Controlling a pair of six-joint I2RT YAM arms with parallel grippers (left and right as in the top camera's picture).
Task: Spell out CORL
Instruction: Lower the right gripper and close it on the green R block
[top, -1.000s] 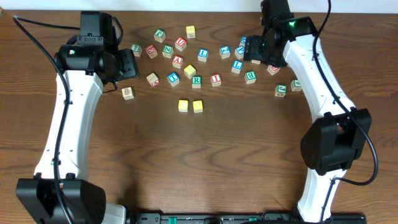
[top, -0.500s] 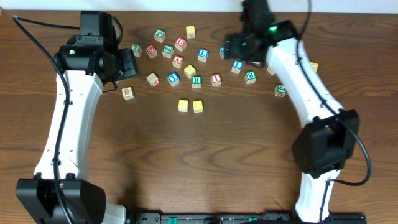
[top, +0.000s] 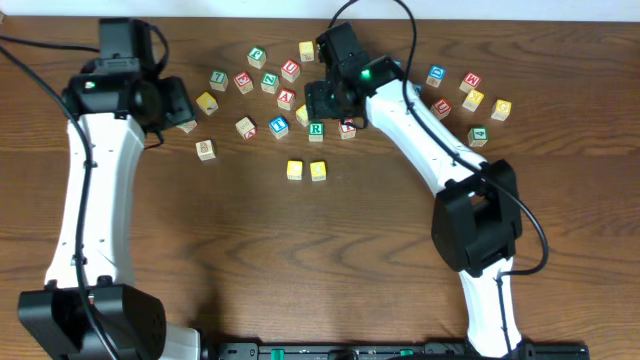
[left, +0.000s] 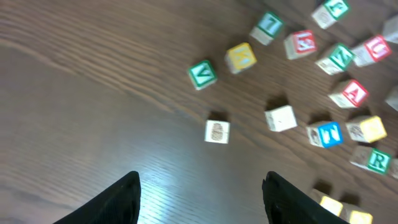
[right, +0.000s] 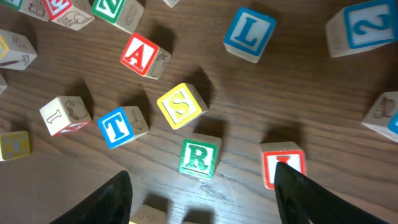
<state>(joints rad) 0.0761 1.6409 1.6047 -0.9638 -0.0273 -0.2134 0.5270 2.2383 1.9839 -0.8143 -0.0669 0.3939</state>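
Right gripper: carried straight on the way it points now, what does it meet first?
Most likely the green R block, almost centred between the open fingers of the right gripper in the right wrist view. The red-lettered block beside one finger might get clipped. Height above the table is unclear.

I see a dark wood-grain counter (top: 300, 260) with a soft sheen where light catches it, pale bare-wood blocks (right: 199, 157) with matt painted letter faces, smooth white plastic arm shells (top: 85, 200) with slight gloss, and matt black fingers (left: 118, 202) on the left tool (left: 200, 186).
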